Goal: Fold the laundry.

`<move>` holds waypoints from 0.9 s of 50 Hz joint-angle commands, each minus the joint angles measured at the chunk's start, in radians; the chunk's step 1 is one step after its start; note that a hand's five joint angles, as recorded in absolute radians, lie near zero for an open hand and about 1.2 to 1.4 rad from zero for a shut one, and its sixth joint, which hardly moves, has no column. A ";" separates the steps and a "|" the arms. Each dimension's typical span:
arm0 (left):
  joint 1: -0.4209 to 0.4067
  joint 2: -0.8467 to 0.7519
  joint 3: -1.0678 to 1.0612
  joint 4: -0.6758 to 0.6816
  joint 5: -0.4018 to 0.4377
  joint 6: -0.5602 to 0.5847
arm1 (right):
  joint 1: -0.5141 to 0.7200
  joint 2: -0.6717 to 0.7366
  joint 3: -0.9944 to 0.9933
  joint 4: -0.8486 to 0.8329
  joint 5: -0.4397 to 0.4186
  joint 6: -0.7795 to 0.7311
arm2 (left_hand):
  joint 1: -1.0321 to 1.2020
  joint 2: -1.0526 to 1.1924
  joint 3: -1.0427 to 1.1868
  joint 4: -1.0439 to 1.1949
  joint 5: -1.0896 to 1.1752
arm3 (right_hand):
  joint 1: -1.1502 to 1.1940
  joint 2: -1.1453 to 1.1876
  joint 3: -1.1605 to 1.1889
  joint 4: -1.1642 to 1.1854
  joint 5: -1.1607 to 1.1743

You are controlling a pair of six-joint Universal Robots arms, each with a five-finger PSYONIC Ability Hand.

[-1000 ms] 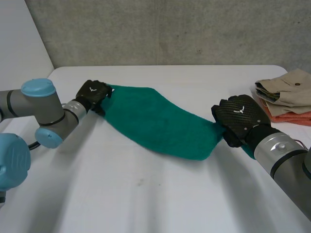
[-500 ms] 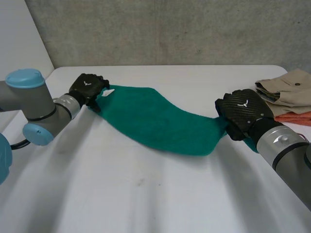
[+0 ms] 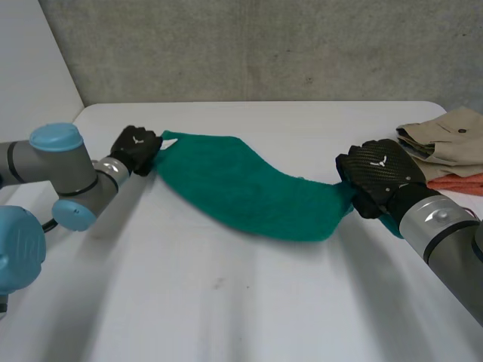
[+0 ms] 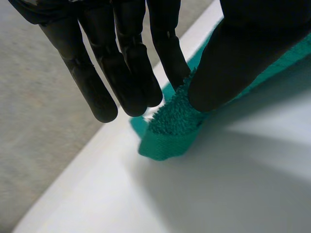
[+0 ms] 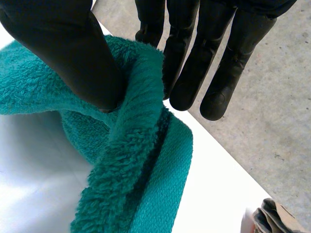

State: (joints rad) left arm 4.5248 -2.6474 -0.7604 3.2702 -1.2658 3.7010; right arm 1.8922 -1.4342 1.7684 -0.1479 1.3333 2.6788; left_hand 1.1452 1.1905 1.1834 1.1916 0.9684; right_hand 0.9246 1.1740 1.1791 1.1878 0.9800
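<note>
A green towel (image 3: 249,188) stretches across the white table (image 3: 226,302) between my two hands. My left hand (image 3: 136,148) pinches the towel's left corner (image 4: 172,124) between thumb and a straight finger. My right hand (image 3: 377,177) holds the towel's right end, where a thick fold of terry cloth (image 5: 131,145) is squeezed between the thumb and the fingers (image 5: 194,63). The towel's middle sags onto the table.
A stack of folded clothes (image 3: 445,147), beige over orange, lies at the table's right edge, just beyond my right hand. The table's far edge (image 4: 97,150) runs close behind the left corner of the towel, with grey floor past it.
My left hand has closed on the towel's left corner and pulled it slightly outward. The right hand has drawn its end a little to the right, so the towel is more stretched.
</note>
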 commanded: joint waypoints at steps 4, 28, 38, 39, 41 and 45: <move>-0.052 0.296 -0.227 0.054 -0.164 -0.052 | -0.002 0.005 -0.064 0.010 0.007 -0.005 | 0.251 0.206 0.213 0.205 0.253 | 0.472 0.222 0.217 0.209 0.242; -0.098 0.877 -0.682 -0.106 -0.178 -0.168 | -0.131 0.139 -0.497 0.541 -0.098 -0.166 | 0.251 0.206 0.213 0.205 0.253 | 0.472 0.222 0.217 0.209 0.242; -0.096 0.457 -0.467 -0.106 -0.219 -0.156 | -0.093 0.489 -0.687 0.521 -0.028 -0.122 | 0.251 0.206 0.213 0.205 0.253 | 0.472 0.222 0.217 0.209 0.242; -0.098 0.433 -0.445 -0.101 -0.227 -0.154 | -0.079 0.511 -0.707 0.507 -0.016 -0.108 | 0.251 0.206 0.213 0.205 0.253 | 0.472 0.222 0.217 0.209 0.242; -0.096 0.380 -0.370 -0.077 -0.245 -0.150 | -0.047 0.552 -0.741 0.447 0.009 -0.065 | 0.251 0.206 0.213 0.205 0.253 | 0.472 0.222 0.217 0.209 0.242; -0.101 0.348 -0.316 -0.009 -0.248 -0.156 | -0.024 0.581 -0.747 0.340 0.036 -0.005 | -0.419 -0.464 -0.457 -0.465 -0.416 | 0.472 0.222 0.217 0.209 0.242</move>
State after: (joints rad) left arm 4.4281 -2.2311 -1.1773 3.1861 -1.4951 3.5464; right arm 1.8240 -0.9075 1.0543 0.3229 1.3242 2.5909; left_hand 1.1447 1.1898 1.1852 1.1929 0.9682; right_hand 0.9442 1.1741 1.1789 1.1882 0.9800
